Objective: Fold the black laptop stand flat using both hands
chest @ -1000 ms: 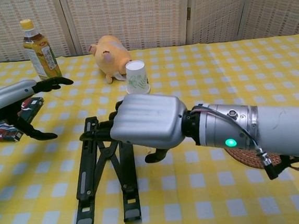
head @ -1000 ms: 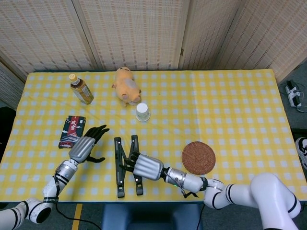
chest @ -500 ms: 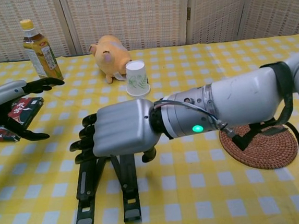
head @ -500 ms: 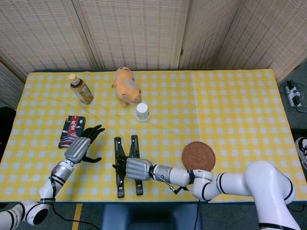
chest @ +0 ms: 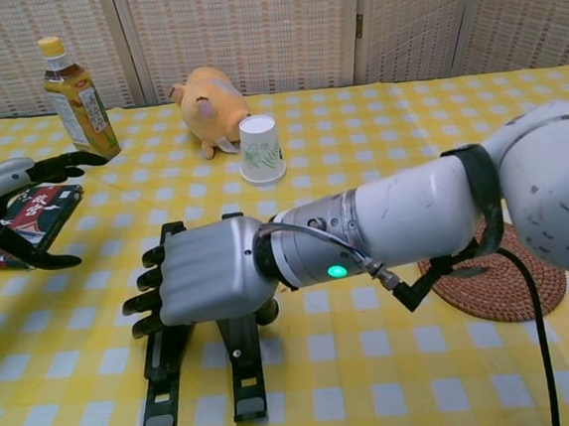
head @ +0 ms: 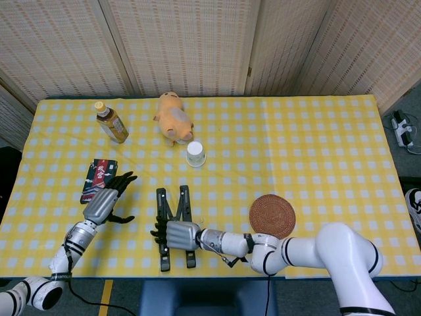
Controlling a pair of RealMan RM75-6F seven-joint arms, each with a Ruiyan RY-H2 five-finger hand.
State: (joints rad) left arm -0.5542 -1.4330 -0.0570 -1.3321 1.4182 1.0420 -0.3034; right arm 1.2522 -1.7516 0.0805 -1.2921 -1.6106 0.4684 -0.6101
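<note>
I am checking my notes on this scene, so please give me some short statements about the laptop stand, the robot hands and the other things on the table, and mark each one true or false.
1. The right robot hand lies over the black laptop stand. True.
2. The left robot hand grips the stand. False: it hangs apart from it, open, above the dark red packet.
3. The paper cup stands upright near the plush toy. True.
4. The bottle lies on its side. False: it stands upright.
5. The woven coaster carries the cup. False: nothing stands on it.
</note>
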